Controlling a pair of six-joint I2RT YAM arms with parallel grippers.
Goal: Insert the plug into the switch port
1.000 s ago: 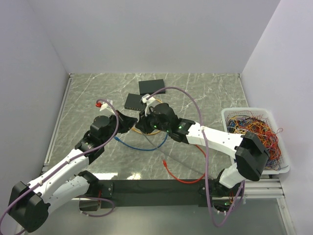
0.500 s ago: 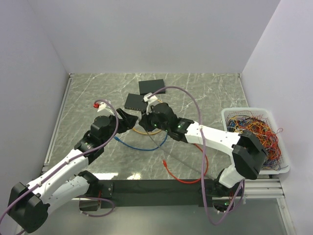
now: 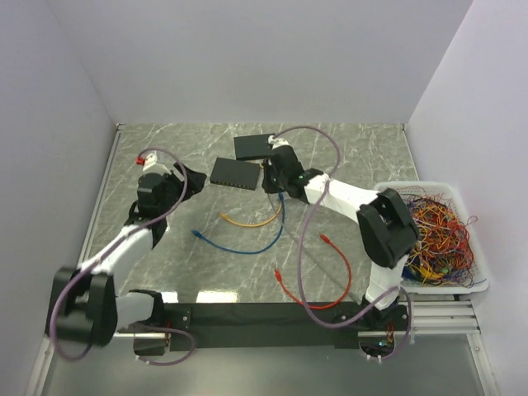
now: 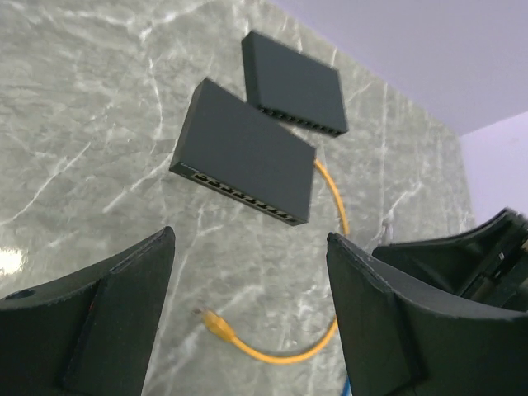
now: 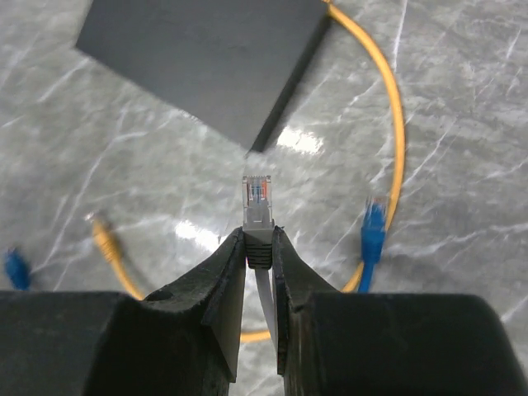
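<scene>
My right gripper (image 5: 258, 241) is shut on the grey boot of the plug (image 5: 257, 198). Its clear connector sticks out past the fingertips towards the near corner of the dark switch (image 5: 206, 58). From above, the right gripper (image 3: 270, 179) sits just off the right end of that switch (image 3: 235, 173). The switch's port row (image 4: 239, 194) runs along its front edge in the left wrist view. My left gripper (image 4: 252, 241) is open with nothing between its fingers, and it hangs left of the switch (image 3: 198, 181).
A second dark switch (image 3: 254, 146) lies behind the first. Loose yellow (image 3: 247, 221), blue (image 3: 239, 246) and red (image 3: 318, 280) patch cables lie on the marble in front. A white bin of tangled cables (image 3: 429, 239) stands at the right edge.
My left gripper has opened and swung back and to the left, away from the cables. My right gripper has carried the plug towards the back, up to the switch's right end.
</scene>
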